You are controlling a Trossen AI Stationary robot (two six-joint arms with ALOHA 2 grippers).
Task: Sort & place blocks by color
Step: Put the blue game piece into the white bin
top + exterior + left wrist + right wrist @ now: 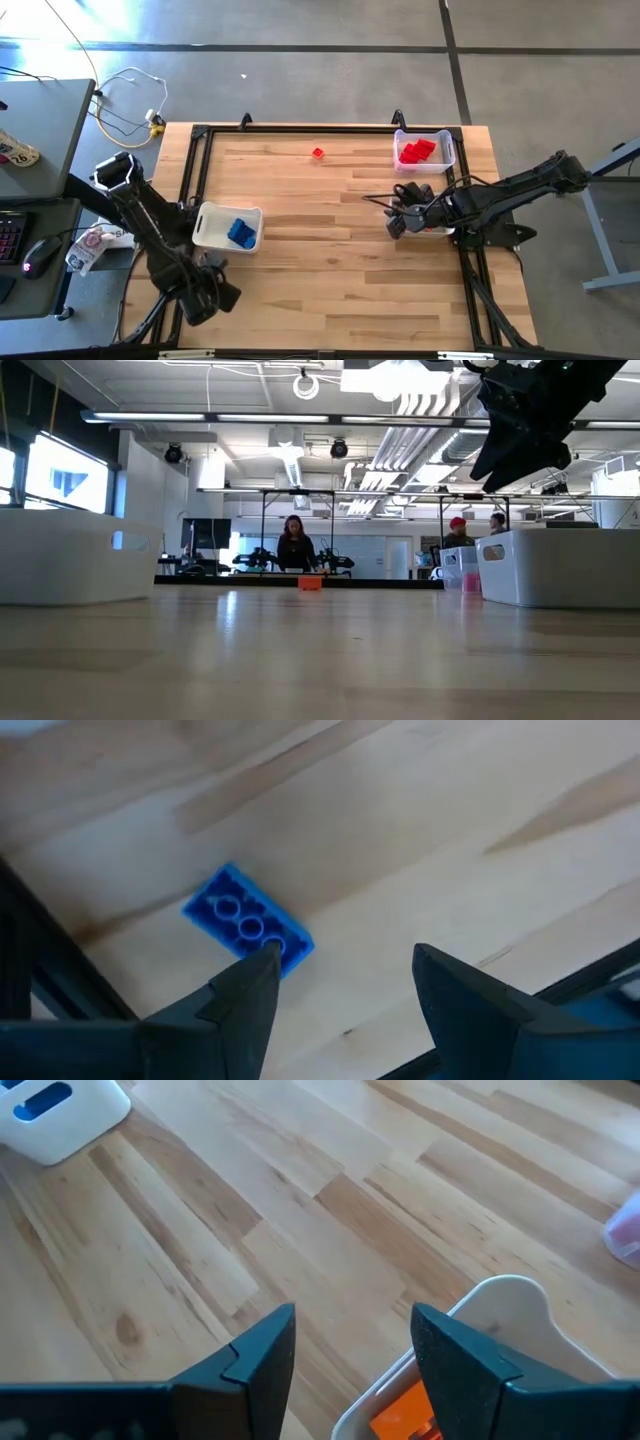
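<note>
Blue block [247,923] lies loose near the white bin [209,222] below the part-open left gripper [340,985]; right gripper [352,1342] part open too.

A pale wooden worktop [340,260] framed in black rails carries a white plastic bin [205,222] and a clear plastic bin [447,148]; a computer mouse [40,251] lies on a side desk [40,110], people beyond.

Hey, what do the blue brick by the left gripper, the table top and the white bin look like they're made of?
Blue brick: apparently moulded plastic, slightly glossy, with round tube shapes showing on its upturned face. Table top: light wood with grain streaks and plank seams; probably sealed, given its soft sheen. White bin: looks like smooth matte plastic with rounded corners.
</note>
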